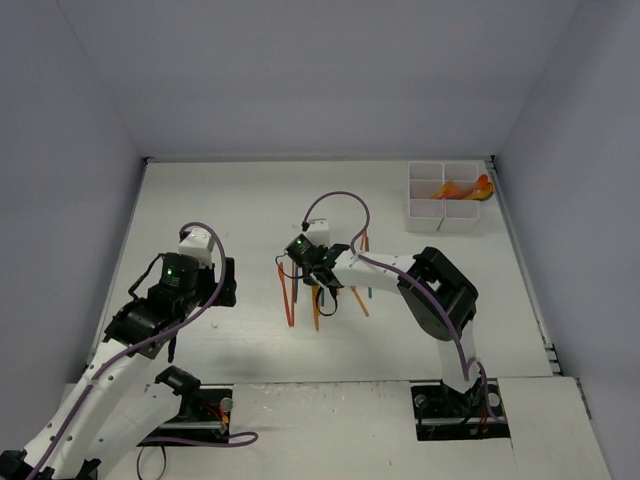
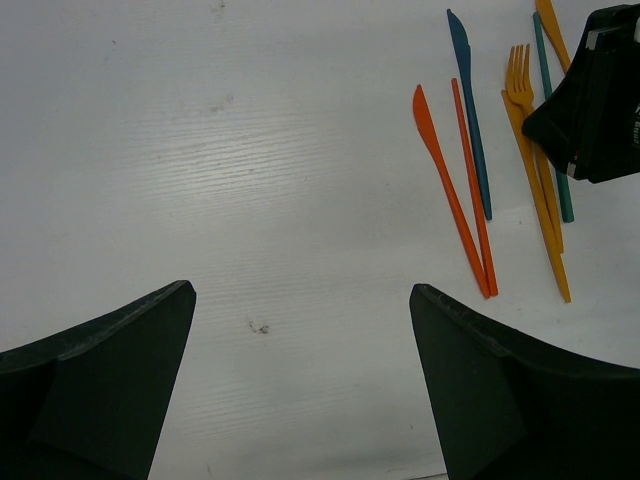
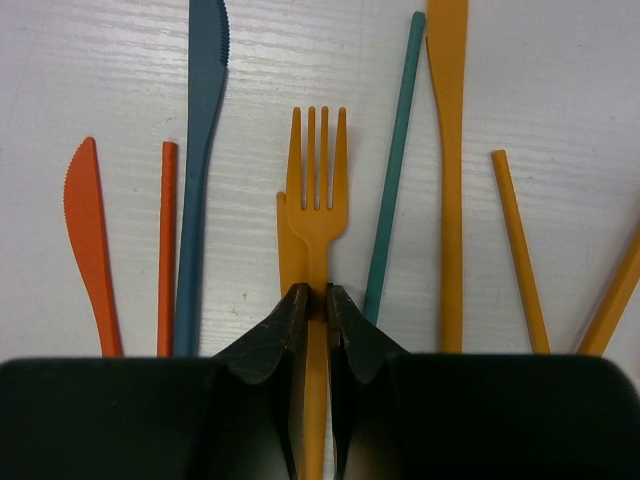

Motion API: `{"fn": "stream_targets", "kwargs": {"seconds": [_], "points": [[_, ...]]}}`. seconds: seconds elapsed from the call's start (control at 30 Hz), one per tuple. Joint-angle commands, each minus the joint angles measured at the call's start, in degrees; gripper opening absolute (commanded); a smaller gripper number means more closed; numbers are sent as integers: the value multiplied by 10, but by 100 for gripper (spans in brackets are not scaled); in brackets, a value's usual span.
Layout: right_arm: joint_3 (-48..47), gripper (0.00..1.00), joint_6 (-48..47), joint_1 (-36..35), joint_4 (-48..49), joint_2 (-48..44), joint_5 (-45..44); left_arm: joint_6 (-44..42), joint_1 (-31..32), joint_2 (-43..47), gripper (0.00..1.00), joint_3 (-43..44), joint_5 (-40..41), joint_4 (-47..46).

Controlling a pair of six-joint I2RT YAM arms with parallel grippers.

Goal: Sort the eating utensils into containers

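Several eating utensils lie side by side on the white table (image 1: 250,210) in front of the right arm. My right gripper (image 3: 317,295) is shut on the handle of an orange fork (image 3: 317,190), tines pointing away. An orange handle (image 3: 289,250) lies partly under the fork. Beside it are a blue knife (image 3: 203,150), a red knife (image 3: 88,240), a red handle (image 3: 167,250) and a teal handle (image 3: 392,190). My left gripper (image 2: 300,290) stands open over bare table, left of the red knife (image 2: 445,180). The containers (image 1: 444,213) sit at the far right with orange utensils (image 1: 462,189) inside.
More orange handles (image 3: 450,170) lie right of the fork. Grey walls enclose the table on three sides. The right gripper's black body (image 2: 590,110) hangs over the utensil row in the left wrist view.
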State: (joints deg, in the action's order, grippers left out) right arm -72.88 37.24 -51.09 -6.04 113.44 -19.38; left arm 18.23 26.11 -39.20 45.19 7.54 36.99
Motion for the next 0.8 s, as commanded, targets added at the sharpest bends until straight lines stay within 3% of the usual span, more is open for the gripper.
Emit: {"fn": "stream_targets", "kwargs": {"seconds": [0.0, 0.23, 0.37, 0.53, 0.77], "points": [[-16, 0, -2, 3, -13, 6, -29, -3, -4, 0, 87, 7, 2, -30], [-42, 0, -31, 6, -14, -64, -71, -3, -4, -1, 87, 7, 2, -31], [-71, 0, -51, 22, -14, -135, -161, -4, -4, -2, 87, 7, 3, -31], [-89, 0, -52, 92, -12, -201, -241, -5, -4, -4, 87, 8, 4, -31], [-100, 0, -19, 243, 20, -211, -348, -6, -4, -8, 87, 8, 7, -32]]}}
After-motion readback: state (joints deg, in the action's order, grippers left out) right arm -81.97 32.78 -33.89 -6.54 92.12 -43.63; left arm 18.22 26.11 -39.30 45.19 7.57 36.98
